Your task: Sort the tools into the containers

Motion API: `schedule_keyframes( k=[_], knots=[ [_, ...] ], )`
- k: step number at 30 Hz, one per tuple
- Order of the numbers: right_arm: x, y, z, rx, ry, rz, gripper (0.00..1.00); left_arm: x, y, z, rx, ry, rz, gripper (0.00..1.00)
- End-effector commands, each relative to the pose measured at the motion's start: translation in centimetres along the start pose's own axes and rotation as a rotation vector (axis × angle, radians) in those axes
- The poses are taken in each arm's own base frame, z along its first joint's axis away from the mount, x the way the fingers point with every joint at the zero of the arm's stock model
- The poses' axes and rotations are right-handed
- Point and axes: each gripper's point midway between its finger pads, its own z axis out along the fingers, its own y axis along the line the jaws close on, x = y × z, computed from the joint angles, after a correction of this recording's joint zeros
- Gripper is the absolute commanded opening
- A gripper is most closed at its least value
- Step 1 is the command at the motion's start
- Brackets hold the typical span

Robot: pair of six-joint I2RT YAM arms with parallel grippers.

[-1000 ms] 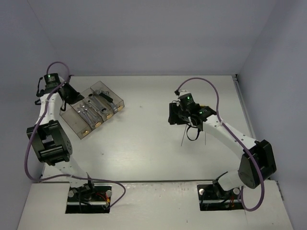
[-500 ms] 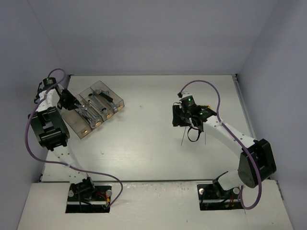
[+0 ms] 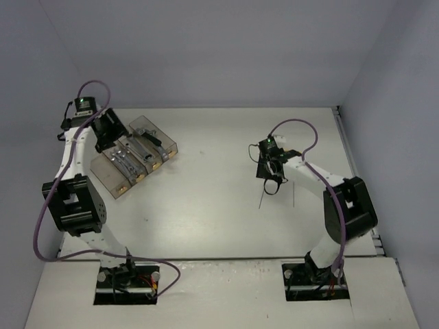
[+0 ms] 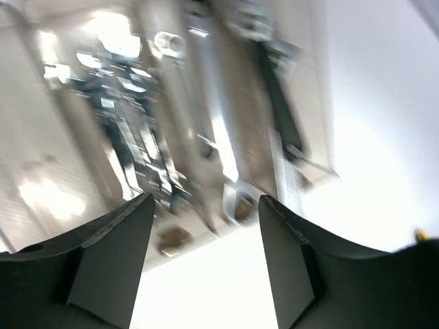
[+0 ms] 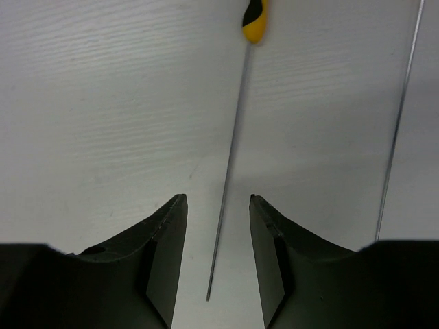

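Observation:
The containers (image 3: 104, 170) are clear smoky bins in a row at the table's left, with several steel wrenches (image 3: 130, 156) lying in them. In the blurred left wrist view the containers (image 4: 62, 171) and a wrench (image 4: 185, 75) lie beyond my left gripper (image 4: 206, 205), which is open and empty. From above, the left gripper (image 3: 113, 133) hovers at the bins' far left end. My right gripper (image 5: 218, 202) is open, its jaws astride the thin shaft of a yellow-and-black-handled screwdriver (image 5: 233, 151) without touching it. The right gripper (image 3: 267, 177) is right of the table's centre.
A second thin metal rod-like tool (image 5: 398, 123) lies on the table just right of the screwdriver, roughly parallel to it, and also shows from above as the rod-like tool (image 3: 293, 197). Grey walls close the table on three sides.
The left gripper's jaws have opened, and it has shifted a little at the bins' far end. The right wrist has turned and dropped over the screwdriver shaft, its jaws a little narrower.

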Motion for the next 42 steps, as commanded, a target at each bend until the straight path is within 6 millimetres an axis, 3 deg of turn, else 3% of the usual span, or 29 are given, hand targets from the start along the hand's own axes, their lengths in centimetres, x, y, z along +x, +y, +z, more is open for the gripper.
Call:
schedule_keyframes(
  k=[1,5,9,16,22,28,30,37,42],
  knots=[
    [-2.8,-1.7,2.1,0.116,-0.049,0.087,0.39,3.6,-7.7,-5.2,0.109,-0.069,0.171,0.59],
    [-2.6,-2.5,4.6,0.143,0.003,0.113,0.37,10.3,-11.4,-7.4,0.189,-0.011,0.286,0.59],
    [-2.8,-2.1,5.8,0.137,0.024,0.114,0.34,14.9,-12.9,-8.7,0.235,0.035,0.364,0.59],
    [-2.2,-2.1,7.8,0.153,0.062,0.127,0.27,19.8,-13.3,-8.8,0.254,0.117,0.423,0.59],
    [-1.2,-2.5,8.9,0.175,0.093,0.121,0.22,20.4,-13.9,-8.7,0.268,0.133,0.444,0.59],
    [-1.3,-3.1,9.2,0.193,0.091,0.094,0.02,20.3,-14.4,-8.9,0.285,0.134,0.441,0.59],
    [-1.5,-3.1,8.9,0.189,0.083,0.073,0.0,20.4,-14.7,-8.9,0.301,0.139,0.44,0.59],
    [-3.2,-0.7,5.9,0.056,0.007,-0.004,0.0,21.7,-17.4,-9.5,0.45,0.177,0.4,0.59],
    [-4.2,2.8,2.4,-0.113,-0.078,-0.039,0.0,21.7,-20.6,-10.4,0.599,0.15,0.325,0.59]
  ],
)
